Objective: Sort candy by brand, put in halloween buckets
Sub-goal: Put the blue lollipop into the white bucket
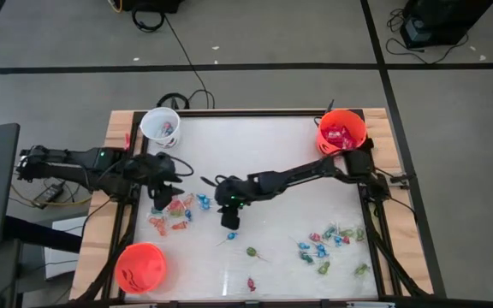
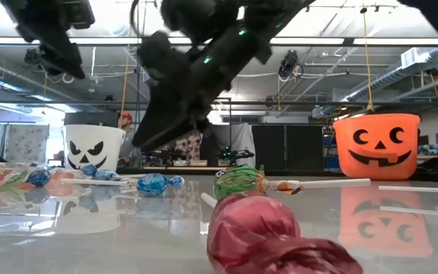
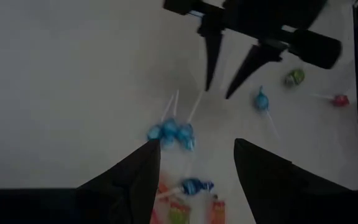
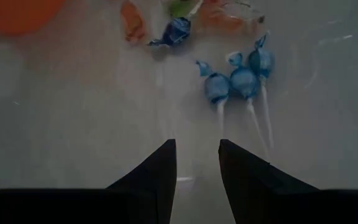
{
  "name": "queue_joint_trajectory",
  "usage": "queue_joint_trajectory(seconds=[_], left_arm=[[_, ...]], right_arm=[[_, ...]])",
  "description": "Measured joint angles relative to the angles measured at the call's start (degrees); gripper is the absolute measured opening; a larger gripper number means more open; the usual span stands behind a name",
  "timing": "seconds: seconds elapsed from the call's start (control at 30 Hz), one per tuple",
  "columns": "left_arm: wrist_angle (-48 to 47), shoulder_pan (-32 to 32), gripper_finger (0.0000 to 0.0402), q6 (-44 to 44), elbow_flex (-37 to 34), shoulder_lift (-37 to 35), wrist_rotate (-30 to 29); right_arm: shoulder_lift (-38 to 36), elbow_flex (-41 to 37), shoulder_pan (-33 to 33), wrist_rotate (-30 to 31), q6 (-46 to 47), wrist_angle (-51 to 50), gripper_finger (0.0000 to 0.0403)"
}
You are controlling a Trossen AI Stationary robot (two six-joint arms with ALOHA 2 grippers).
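The candy lies loose on the white table. Three blue lollipops (image 4: 241, 78) lie side by side left of centre, next to a heap of red and orange packets (image 1: 171, 216). My right gripper (image 4: 197, 149) hangs open just short of the three blue lollipops' sticks, with nothing between its fingers. My left gripper (image 3: 197, 162) hangs open above the same lollipops (image 3: 173, 132) from the left side, also with nothing in it. Of the halloween buckets, the white one (image 1: 159, 127) stands far left, one orange one (image 1: 341, 131) far right with red candy inside, and another orange one (image 1: 140, 267) near left.
A second scatter of blue, green and red candy (image 1: 332, 244) lies near right. Single pieces lie near the middle: a blue lollipop (image 1: 232, 233), a green one (image 1: 252, 252) and a red one (image 1: 251, 282). The two grippers stand close together over the left-centre heap.
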Motion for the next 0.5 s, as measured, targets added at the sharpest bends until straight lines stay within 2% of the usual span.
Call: queue_joint_trajectory(seconds=[0.17, 0.33, 0.43, 0.5], left_arm=[[1.0, -2.5, 0.0211, -0.4, -3.2, -1.3, 0.2], [2.1, -3.9, 0.0211, -0.3, -6.0, -0.2, 0.1], [4.4, -4.3, 0.0211, -0.1, -7.5, 0.2, 0.1], [6.8, -4.4, 0.0211, 0.9, -8.5, 0.4, 0.2]], right_arm=[[5.4, 5.7, -0.7, 0.2, -1.3, -3.1, 0.0132], [8.5, 7.0, -1.8, -2.5, -1.5, -3.3, 0.0122], [8.6, 7.1, -2.1, -4.1, -1.5, -3.8, 0.0089], [8.6, 7.1, -2.1, -3.9, -1.9, -3.9, 0.0049]])
